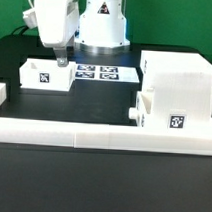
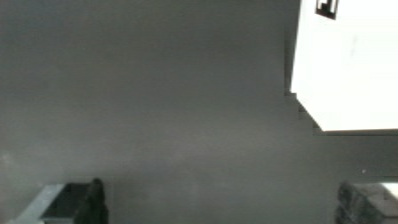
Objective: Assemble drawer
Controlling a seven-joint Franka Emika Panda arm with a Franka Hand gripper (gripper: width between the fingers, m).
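Looking at the exterior frame first: got the gripper (image 1: 59,60) in the upper left, hanging off the arm (image 1: 50,16) right at the back right corner of a small open-top tray (image 1: 45,75). Can't tell from here whether it's touching or just above.

Checked the wrist view for the fingers (image 2: 71,203): spread wide, holding nothing, only dark table (image 2: 160,110) between them. Also caught a white tagged piece (image 2: 352,70) off to one side of them, can't say for sure which part.

Found the rest of the drawer on the right of the exterior frame: tall casing (image 1: 185,77) standing upright, with a second tray (image 1: 146,108) sticking out at its lower left side, knob (image 1: 132,113) pointing frame left. Can't tell how deep in.

Spotted the marker board (image 1: 97,71) lying flat mid-frame, between the first tray and the casing. Seeing the long white border rail (image 1: 93,133) running across the lower part of the frame, in front of everything.
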